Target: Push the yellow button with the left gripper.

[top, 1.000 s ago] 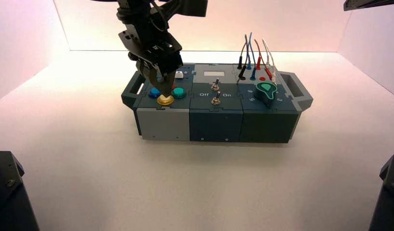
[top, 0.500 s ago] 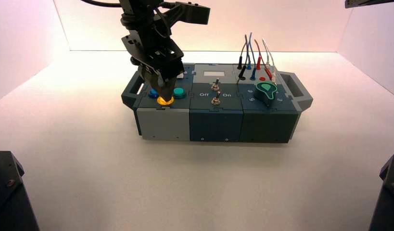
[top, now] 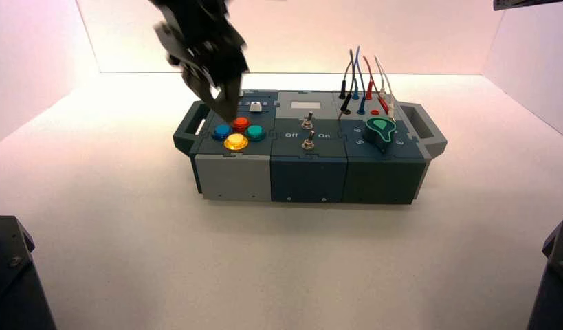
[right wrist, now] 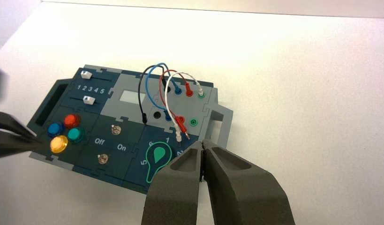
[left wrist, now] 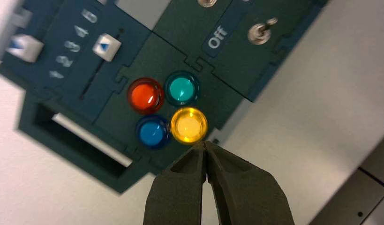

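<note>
The yellow button (top: 236,142) sits at the front of a cluster of round buttons on the left end of the box (top: 237,175), and it glows. My left gripper (top: 228,115) hangs above and just behind the cluster, shut with nothing in it and clear of the button. In the left wrist view its closed tips (left wrist: 205,144) lie just off the rim of the yellow button (left wrist: 189,125). My right gripper (right wrist: 202,145) is shut and empty, held high off to the right of the box.
Red (left wrist: 145,95), teal (left wrist: 182,89) and blue (left wrist: 153,131) buttons crowd the yellow one. Two white sliders (left wrist: 107,46) lie behind them. Two toggle switches (top: 308,143), a green knob (top: 380,128) and plugged wires (top: 361,75) fill the rest. Black bases (top: 10,275) flank the front corners.
My left gripper has lifted off the yellow button, moving up and back to the left. The whole button cluster is now uncovered and the yellow button glows.
</note>
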{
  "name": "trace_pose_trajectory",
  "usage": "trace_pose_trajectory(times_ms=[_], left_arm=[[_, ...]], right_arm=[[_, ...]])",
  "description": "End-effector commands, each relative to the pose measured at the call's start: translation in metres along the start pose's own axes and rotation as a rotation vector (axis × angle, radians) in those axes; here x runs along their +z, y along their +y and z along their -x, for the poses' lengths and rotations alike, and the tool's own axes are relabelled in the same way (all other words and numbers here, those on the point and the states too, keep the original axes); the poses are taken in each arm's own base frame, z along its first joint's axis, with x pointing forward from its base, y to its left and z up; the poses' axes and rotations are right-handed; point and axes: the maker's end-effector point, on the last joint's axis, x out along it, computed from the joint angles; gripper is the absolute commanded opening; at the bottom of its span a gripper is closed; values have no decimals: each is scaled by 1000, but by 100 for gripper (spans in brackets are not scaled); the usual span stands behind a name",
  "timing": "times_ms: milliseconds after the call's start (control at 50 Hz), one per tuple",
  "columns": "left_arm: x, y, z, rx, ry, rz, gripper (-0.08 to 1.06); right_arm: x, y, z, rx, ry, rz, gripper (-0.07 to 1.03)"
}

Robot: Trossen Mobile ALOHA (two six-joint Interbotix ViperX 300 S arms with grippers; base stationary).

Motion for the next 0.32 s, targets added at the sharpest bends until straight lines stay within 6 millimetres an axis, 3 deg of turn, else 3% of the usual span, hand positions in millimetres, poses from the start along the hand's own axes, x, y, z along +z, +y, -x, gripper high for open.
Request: trace_pose_trajectory(times_ms=[20, 320], left_arm=[[2, 0, 17, 15, -61, -10, -3], [2, -1, 17, 19, -76, -9, -3]], right_arm=[[12, 2, 2, 5, -15, -10, -3], [8, 2, -3, 3, 17, -8, -3]])
